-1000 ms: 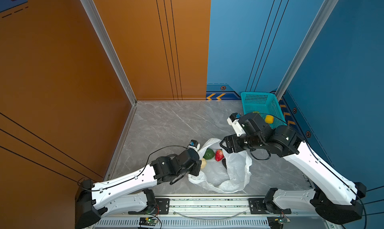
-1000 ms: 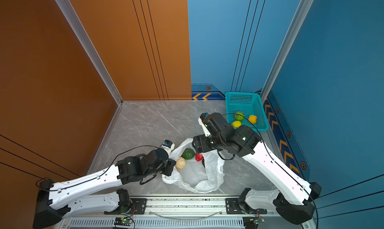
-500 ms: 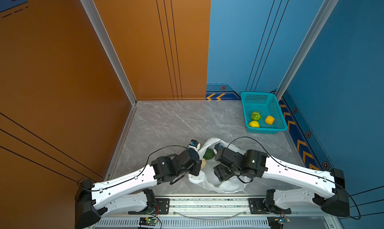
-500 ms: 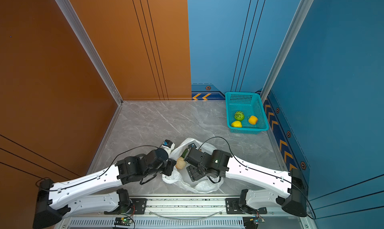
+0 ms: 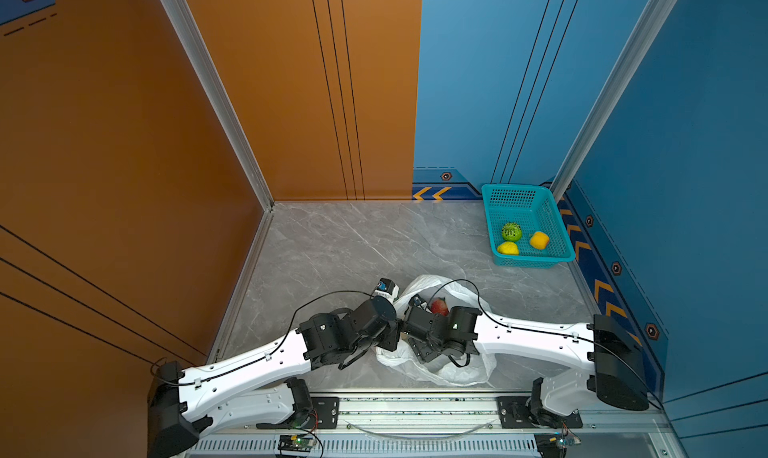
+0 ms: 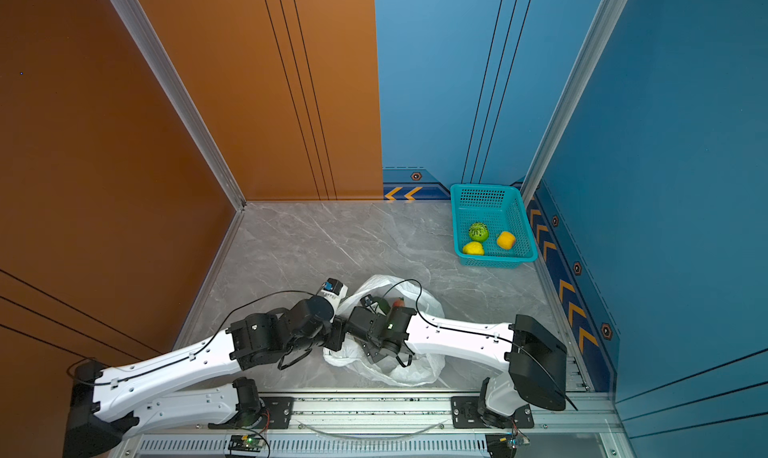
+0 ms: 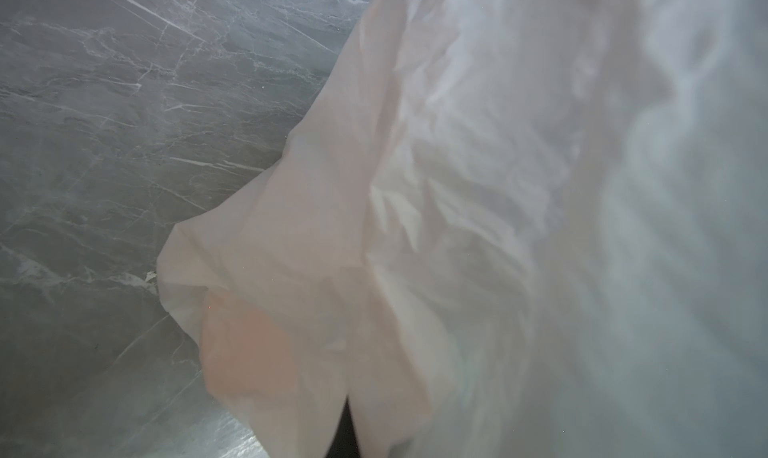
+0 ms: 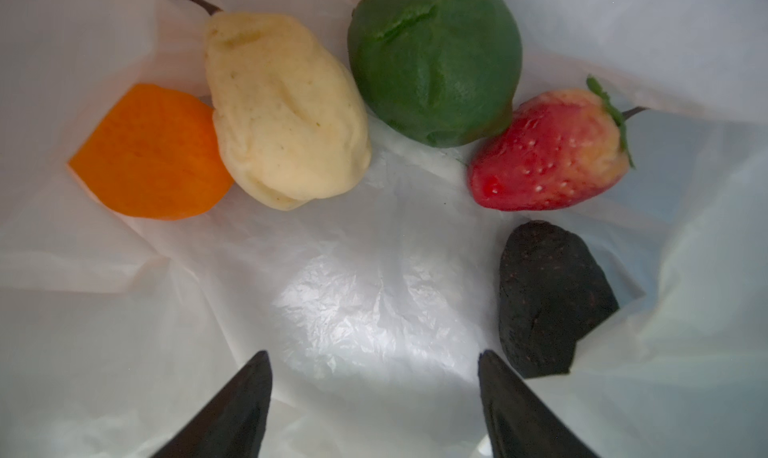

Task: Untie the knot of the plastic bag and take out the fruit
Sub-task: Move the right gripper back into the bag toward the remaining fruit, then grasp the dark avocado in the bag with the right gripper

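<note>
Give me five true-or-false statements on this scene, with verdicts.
1. The basket holds a melon, a lemon and an orange fruit. True.
2. The right gripper is shut on the strawberry. False: its jaws stand open and empty, short of it.
3. The bag is knotted shut. False: its mouth is open, with the right gripper inside.
4. The avocado lies in the basket. False: it lies in the bag.
5. The left gripper is shut on the bag. True.
</note>
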